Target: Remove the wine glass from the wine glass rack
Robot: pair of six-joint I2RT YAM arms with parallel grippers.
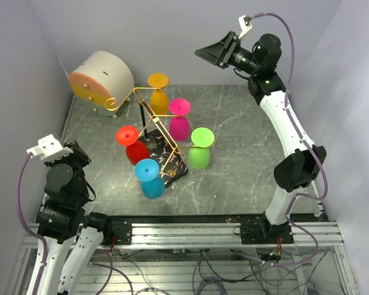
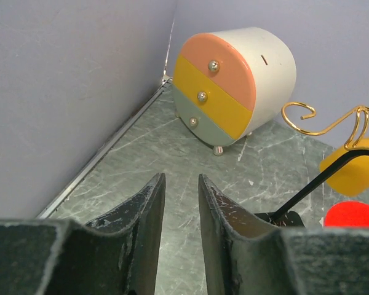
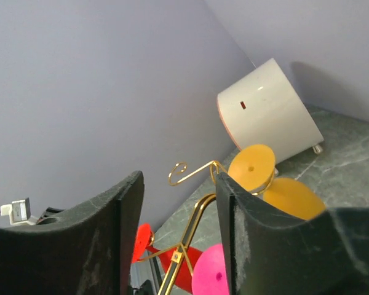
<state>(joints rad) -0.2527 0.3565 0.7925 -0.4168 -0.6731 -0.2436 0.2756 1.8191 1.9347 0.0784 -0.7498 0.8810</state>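
The wine glass rack (image 1: 149, 115) is a gold wire stand on a black veined base (image 1: 175, 169) at mid table. Several coloured glasses hang upside down from it: yellow (image 1: 158, 92), pink (image 1: 179, 120), green (image 1: 200, 149), red (image 1: 133, 145) and blue (image 1: 150, 178). My right gripper (image 1: 201, 52) is open and empty, raised high behind the rack. Its view shows the rack wire (image 3: 194, 224), yellow glass (image 3: 251, 167), pink glass (image 3: 209, 273) and red glass (image 3: 141, 243) below my right gripper (image 3: 179, 178). My left gripper (image 1: 80, 155) is slightly open and empty, left of the rack; in its own view my left gripper (image 2: 179, 178) holds nothing.
A round beige drum with an orange face (image 1: 101, 77) stands at the back left, close to the rack's scroll end (image 1: 112, 103). It also shows in the left wrist view (image 2: 234, 80). Grey walls enclose the table on the left, back and right.
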